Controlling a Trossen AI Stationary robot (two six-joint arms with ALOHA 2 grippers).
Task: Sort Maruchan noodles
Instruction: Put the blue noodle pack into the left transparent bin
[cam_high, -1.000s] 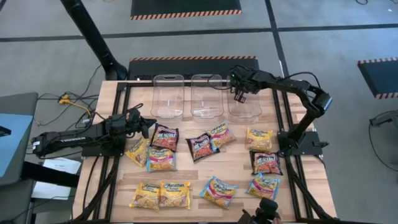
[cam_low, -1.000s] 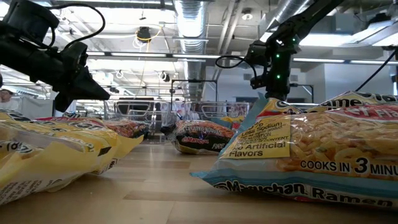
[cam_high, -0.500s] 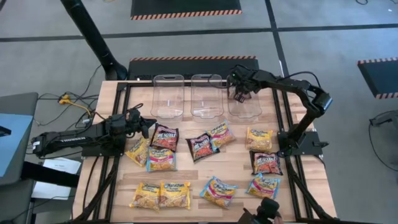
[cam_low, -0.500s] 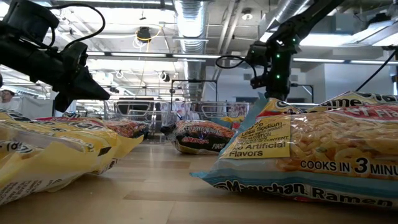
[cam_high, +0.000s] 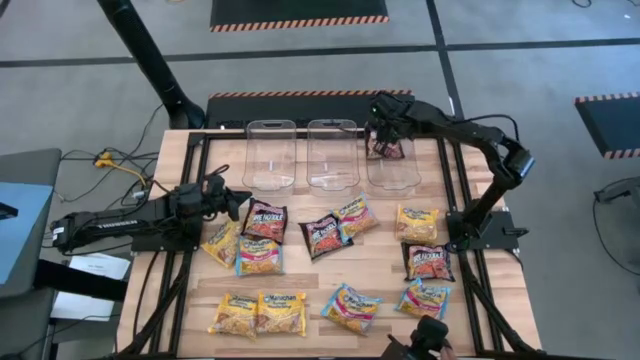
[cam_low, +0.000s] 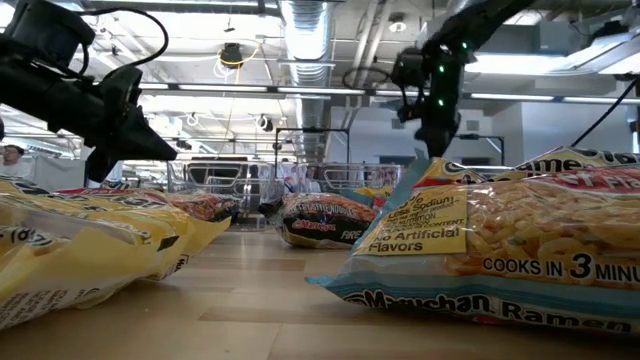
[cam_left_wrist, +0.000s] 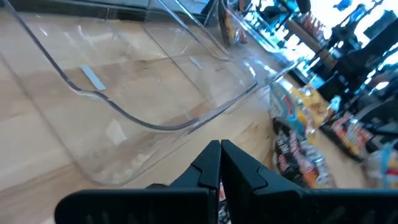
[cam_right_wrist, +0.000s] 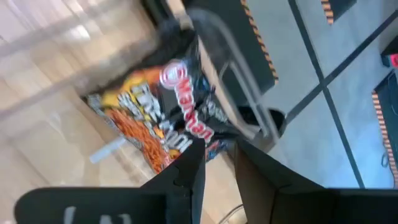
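Note:
My right gripper (cam_high: 381, 140) (cam_right_wrist: 217, 149) hangs open above the far end of the right clear bin (cam_high: 397, 175). A dark maroon-black packet (cam_high: 390, 150) (cam_right_wrist: 168, 115) lies inside that bin, just beyond the fingertips, propped up toward the far wall. My left gripper (cam_high: 246, 203) (cam_left_wrist: 220, 149) is shut and empty, hovering by the near end of the left bin (cam_high: 270, 155). Several packets lie flat on the table: yellow-orange (cam_high: 232, 314), maroon-black (cam_high: 265, 220) and blue-pink (cam_high: 351, 306).
Three clear bins stand in a row at the far side; the middle bin (cam_high: 332, 153) and the left bin hold nothing that I can see. Black frame rails run along the table's left and right sides. A blue-pink packet (cam_low: 500, 250) fills the low view's foreground.
My right gripper has moved up and toward the table's far edge, over the far end of the right bin. The maroon-black packet now shows below it in that bin.

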